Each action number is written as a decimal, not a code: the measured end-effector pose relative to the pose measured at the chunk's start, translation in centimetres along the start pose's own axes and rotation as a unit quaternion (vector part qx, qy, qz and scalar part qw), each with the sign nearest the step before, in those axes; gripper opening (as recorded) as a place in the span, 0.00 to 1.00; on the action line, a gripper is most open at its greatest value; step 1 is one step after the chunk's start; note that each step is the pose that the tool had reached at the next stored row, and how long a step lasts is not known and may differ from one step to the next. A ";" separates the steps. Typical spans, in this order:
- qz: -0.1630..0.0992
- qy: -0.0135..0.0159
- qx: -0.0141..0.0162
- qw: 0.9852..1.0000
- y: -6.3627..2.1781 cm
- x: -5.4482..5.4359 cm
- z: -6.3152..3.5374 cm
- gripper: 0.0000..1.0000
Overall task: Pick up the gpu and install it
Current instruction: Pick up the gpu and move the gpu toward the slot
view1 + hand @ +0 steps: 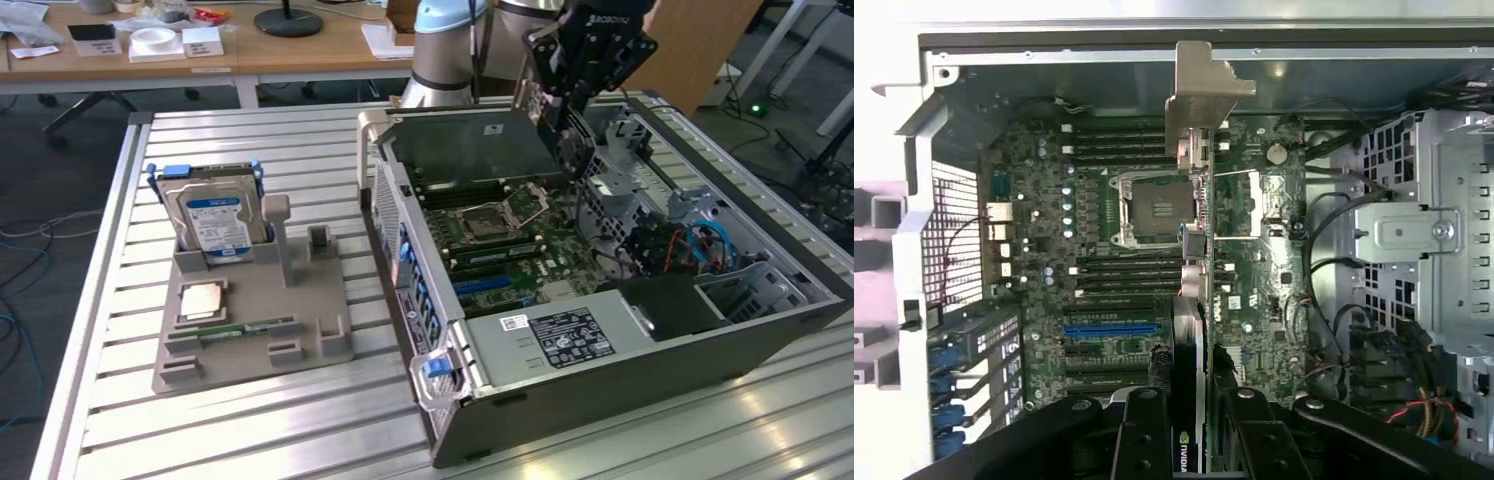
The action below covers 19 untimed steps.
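**Black card clamped over the open steel case**

Exterior view: the black gripper (566,105) hangs over the far end of the grey sheet-metal computer case (601,400), which lies on its side with the panel off. Its fingers are clenched on the gpu (574,138), a thin flat card seen at a slant, tilted, lower end just above the case interior. Below lies the green motherboard (514,250) with a square metal-framed CPU socket (487,215) and dark ribbed slots. A grey power supply (561,335) with a black label sits at the near end. To the exterior view's left, on the ribbed aluminium table (267,440), a matte grey moulded holder (254,350) carries a silver hard drive (214,222) with a blue label, standing upright.

Wrist view: two black fingers (1144,435) pinch the gpu (1192,300), which runs away from them as a narrow edge and ends in a bent bare-metal bracket (1199,95). A white logo shows on the card between the fingers. The card hangs over the motherboard, crossing the edge of the CPU socket (1154,210); a long blue slot (1109,328) lies just beside it. Perforated silver drive cages (1424,230) and loose cables stand to one side.
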<state>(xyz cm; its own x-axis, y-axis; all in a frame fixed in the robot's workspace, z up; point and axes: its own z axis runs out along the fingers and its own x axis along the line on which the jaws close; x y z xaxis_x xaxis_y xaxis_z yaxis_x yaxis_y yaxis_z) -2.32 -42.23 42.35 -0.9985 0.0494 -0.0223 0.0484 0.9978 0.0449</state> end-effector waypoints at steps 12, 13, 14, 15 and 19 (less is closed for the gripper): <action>0.000 0.000 0.000 1.000 0.35 -2.9 0.08 0.26; 0.000 0.000 0.000 1.000 0.38 -3.2 0.09 0.26; 0.000 0.000 0.000 1.000 0.41 -3.4 0.09 0.26; 0.000 0.000 0.000 1.000 0.43 -3.7 0.10 0.26; 0.000 0.000 0.000 1.000 0.54 -4.7 0.12 0.26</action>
<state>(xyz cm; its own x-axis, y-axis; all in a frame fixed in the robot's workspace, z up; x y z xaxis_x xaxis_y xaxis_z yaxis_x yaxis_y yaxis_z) 2.37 -41.91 42.36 -0.9985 0.0493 -0.0222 0.0482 0.9978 0.0448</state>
